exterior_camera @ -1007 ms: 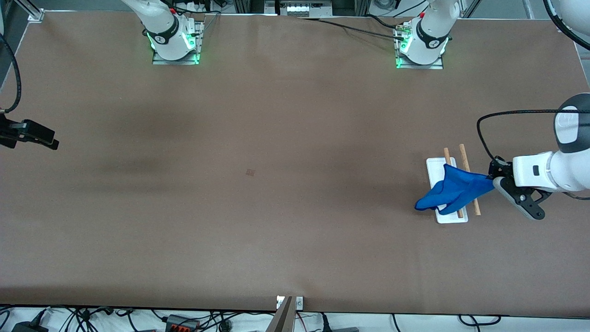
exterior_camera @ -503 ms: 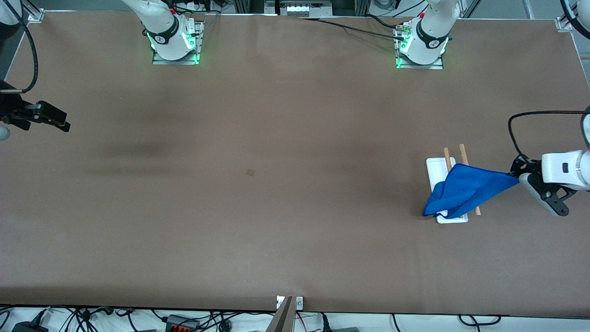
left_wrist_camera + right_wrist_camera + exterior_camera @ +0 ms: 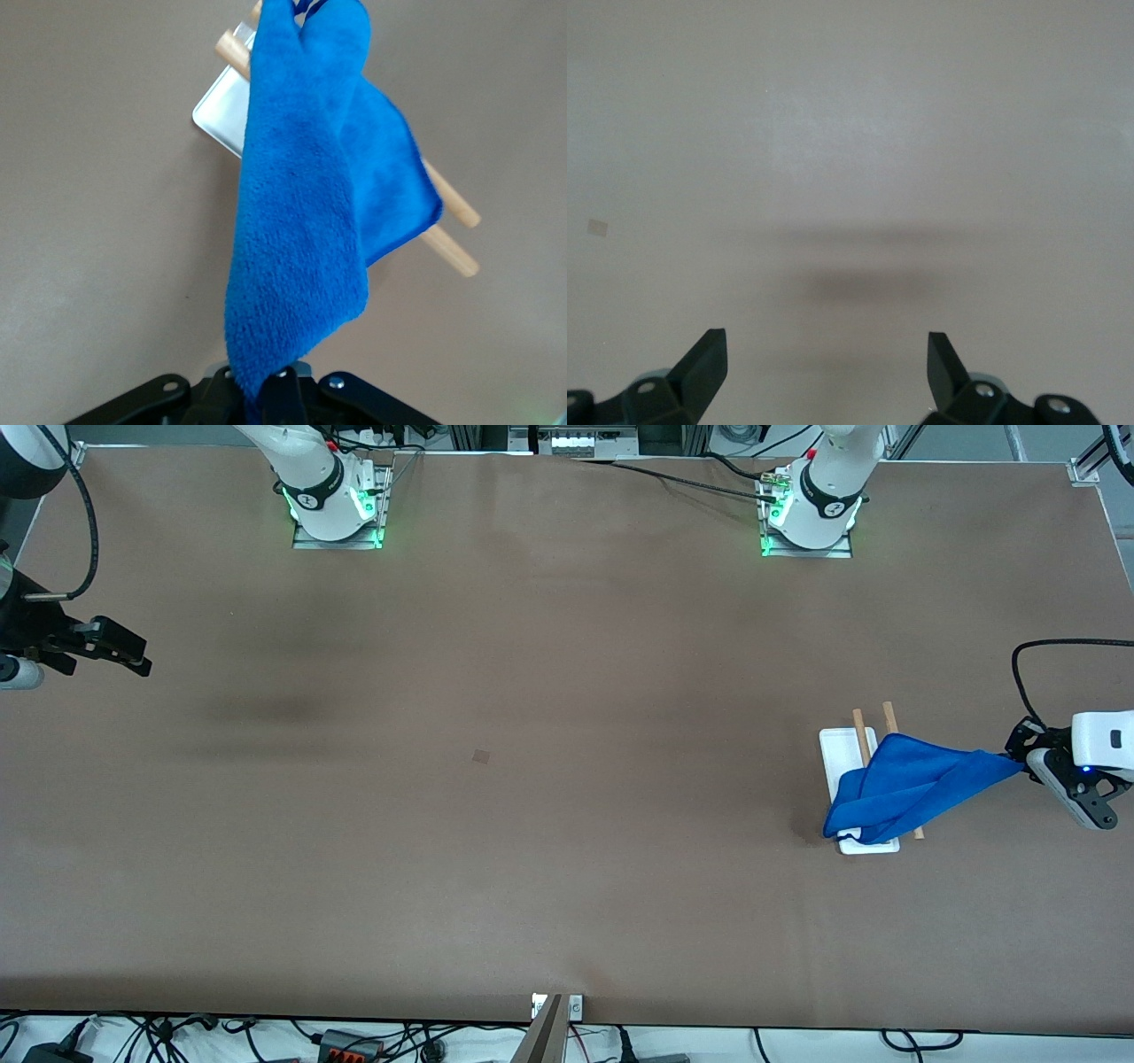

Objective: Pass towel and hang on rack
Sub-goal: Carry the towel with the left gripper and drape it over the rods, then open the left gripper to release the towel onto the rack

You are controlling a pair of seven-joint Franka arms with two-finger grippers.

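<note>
A broad brown table [image 3: 532, 824] is seen from above, with the two arm bases mounted along its edge farthest from the front camera.

The left arm [image 3: 1103, 740] is shown reaching in over the left arm's end of the table, its white wrist pointed nearly straight down. The left gripper [image 3: 1026, 760] is held in the air just beside the rack, its fingers pressed together on one corner of the towel [image 3: 912, 784]. In the left wrist view, the pinched corner is seen at the gripper [image 3: 279, 390], with the cloth [image 3: 310, 204] stretched away from it toward the rods.

The right arm [image 3: 27, 629] is seen waiting at the right arm's end of the table, well apart from the rack. The right gripper [image 3: 133, 657] is held over bare tabletop with its fingers spread wide and nothing between them; in the right wrist view, the gripper [image 3: 824, 363] is framed by two dark fingertips [image 3: 704, 354] above plain table surface.

The towel, a bright blue cloth, is pictured draped across the rack [image 3: 837, 746], one end gathered over the white base and the other pulled taut toward the left gripper. The rack is placed toward the left arm's end of the table. Its two wooden rods [image 3: 889, 716] are seen running parallel, their ends showing above and below the cloth; in the left wrist view the rods [image 3: 452, 239] and a corner of the white base [image 3: 221, 111] are visible past the towel's edges.
</note>
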